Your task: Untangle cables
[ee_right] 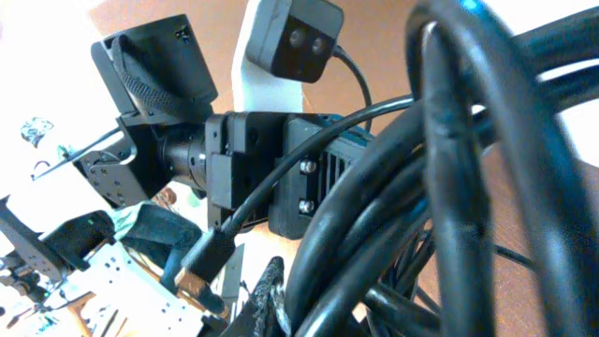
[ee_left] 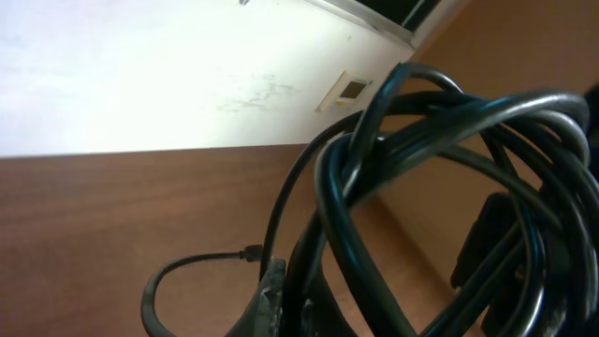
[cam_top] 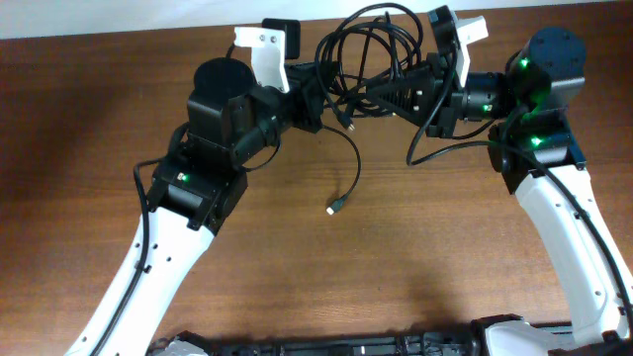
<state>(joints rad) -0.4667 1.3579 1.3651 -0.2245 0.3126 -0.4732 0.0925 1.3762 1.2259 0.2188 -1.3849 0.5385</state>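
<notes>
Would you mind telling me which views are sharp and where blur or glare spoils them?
Overhead: evenly lit, cables crisp; left wrist: cables soft near the lens, white wall overexposed; right wrist: near cables blurred, the camera behind sharp.

Overhead looks straight down; both wrist views sit close against cables (ee_left: 440, 117).

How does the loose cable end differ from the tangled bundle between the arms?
The loose end is one strand ending in a small plug; the bundle is many overlapping loops. The loose end trails away alone; the bundle sits between the left gripper and right gripper. Both are thin black cord.
</notes>
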